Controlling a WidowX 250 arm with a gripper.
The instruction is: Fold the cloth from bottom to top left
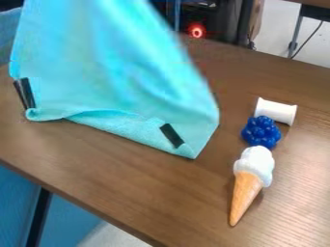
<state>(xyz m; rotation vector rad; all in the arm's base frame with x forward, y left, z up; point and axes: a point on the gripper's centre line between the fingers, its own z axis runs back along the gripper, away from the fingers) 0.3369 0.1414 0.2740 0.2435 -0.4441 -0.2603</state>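
The light-blue cloth (122, 72) is stretched upward from the table, its raised part running out of the camera view at the top left. Its lower part rests on the brown table, with the bottom edge slanting down to a corner near the middle. Along that edge the fabric is curled or folded over, showing a paler, rougher strip. One black strip (171, 135) lies near the lower right corner, and dark strips (24, 92) are at the cloth's left edge. The upper right side of the cloth is blurred.
On the right of the table (161, 193) are a white spool (276, 111), a dark-blue berry cluster (261, 131) and a toy ice cream cone (248, 181), lined up close together. The table's front edge runs diagonally across the lower left. A red light (197, 31) glows behind the table.
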